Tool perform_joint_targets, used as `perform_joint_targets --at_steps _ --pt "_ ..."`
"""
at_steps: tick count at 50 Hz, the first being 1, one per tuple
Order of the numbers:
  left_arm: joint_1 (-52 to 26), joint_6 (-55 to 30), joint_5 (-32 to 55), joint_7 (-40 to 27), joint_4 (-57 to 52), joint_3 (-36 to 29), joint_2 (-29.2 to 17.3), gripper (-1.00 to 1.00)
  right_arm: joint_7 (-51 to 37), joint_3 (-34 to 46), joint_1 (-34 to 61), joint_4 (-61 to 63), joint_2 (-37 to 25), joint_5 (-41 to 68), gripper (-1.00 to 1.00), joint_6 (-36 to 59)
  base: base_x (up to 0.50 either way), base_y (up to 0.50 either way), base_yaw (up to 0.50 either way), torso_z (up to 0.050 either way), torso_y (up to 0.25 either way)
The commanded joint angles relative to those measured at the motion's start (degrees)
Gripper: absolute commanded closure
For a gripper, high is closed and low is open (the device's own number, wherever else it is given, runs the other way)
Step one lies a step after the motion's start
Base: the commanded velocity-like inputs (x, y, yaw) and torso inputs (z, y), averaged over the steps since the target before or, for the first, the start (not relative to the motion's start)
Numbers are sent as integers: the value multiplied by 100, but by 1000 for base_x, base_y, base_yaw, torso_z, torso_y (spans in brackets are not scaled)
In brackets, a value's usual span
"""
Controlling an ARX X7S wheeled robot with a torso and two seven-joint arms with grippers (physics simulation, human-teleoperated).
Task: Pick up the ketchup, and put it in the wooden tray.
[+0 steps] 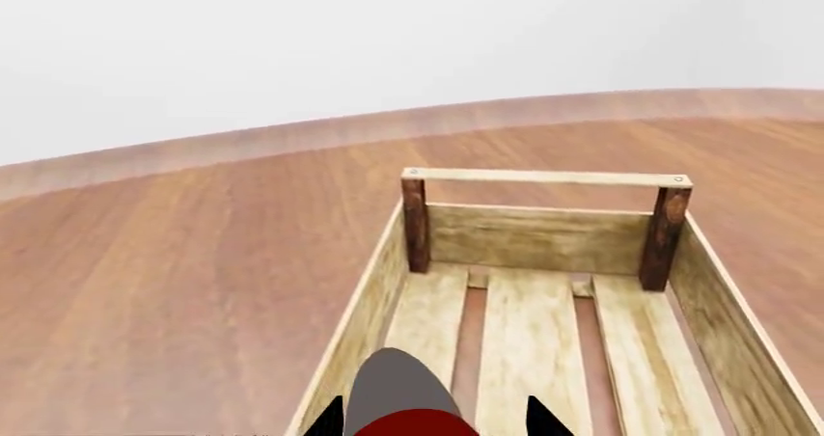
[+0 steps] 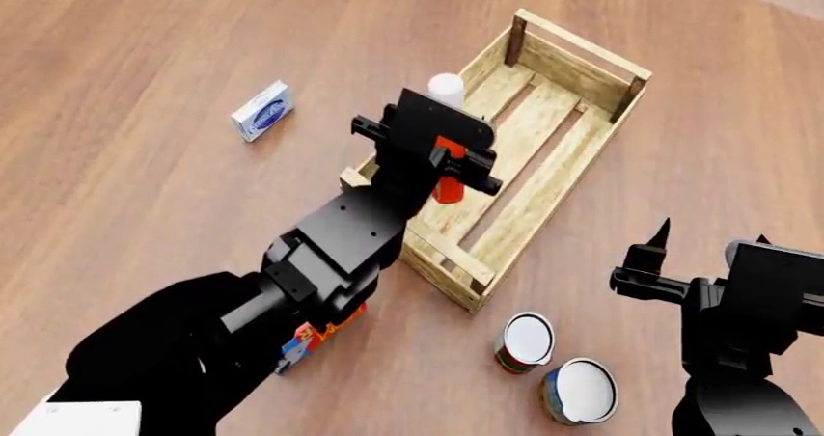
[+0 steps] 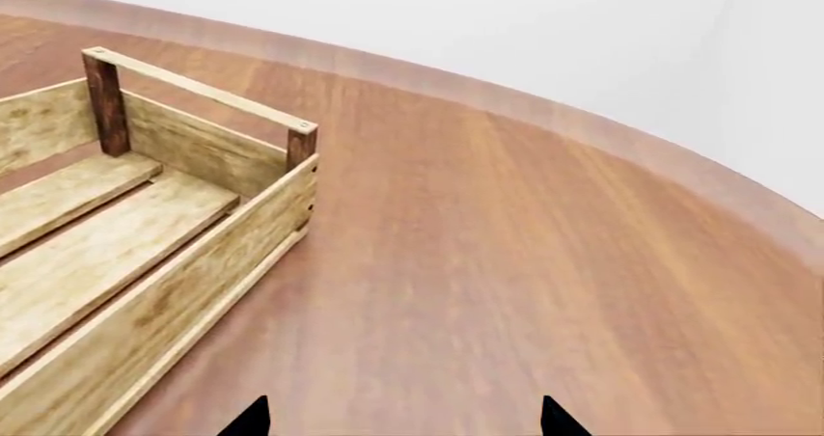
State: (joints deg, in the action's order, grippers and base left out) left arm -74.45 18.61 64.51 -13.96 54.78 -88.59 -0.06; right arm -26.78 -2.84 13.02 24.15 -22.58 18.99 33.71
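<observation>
Head view looks down on a broad reddish-brown wooden floor (image 2: 154,50), its grain running in long streaks, with the wooden tray (image 2: 605,132) lying at an angle in the upper middle. The left gripper (image 2: 445,171) hangs over the tray's near end, clamped on the ketchup (image 2: 447,180), whose orange-red body shows between the black fingers and whose white cap (image 2: 446,89) pokes out beyond the wrist block. The bottle sits above the slatted bottom; whether it touches the slats is hard to tell from this angle. A small blue-and-white box (image 2: 261,110) lies on the floor well to the left of the tray. Two tin cans (image 2: 523,341) stand just beside each other near the tray's closest corner, the one farther from it (image 2: 581,390) with a blue band. A red-and-orange box (image 2: 313,337) peeks out from under the left arm. The right gripper (image 2: 708,238) hovers off to the tray's right, its two dark fingertips spread apart with only bare floor between them in the right wrist view. Both wrist views show the floor ending at a pale curved skirting (image 3: 605,132) below a plain white wall (image 3: 515,21). The tray's far end has two dark corner posts (image 1: 415,226) joined by a light rail.
</observation>
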Motion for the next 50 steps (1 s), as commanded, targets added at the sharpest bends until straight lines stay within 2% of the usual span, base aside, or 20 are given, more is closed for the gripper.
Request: perform_joint_targets --at_steps 1,37,50 --pt "16 14 -99 32 -44 48 6 -100 -26 1 1 -1 -3 10 -100 5 0 0 0 0 0" --pt "22 -205 -154 116 -55 49 6 -100 -53 16 -6 -15 -21 43 -100 -52 0 0 0 0 0" --pt "51 -343 -312 94 -59 49 6 -100 -7 45 -21 -42 -41 31 -100 -184 0 0 0 -29 98"
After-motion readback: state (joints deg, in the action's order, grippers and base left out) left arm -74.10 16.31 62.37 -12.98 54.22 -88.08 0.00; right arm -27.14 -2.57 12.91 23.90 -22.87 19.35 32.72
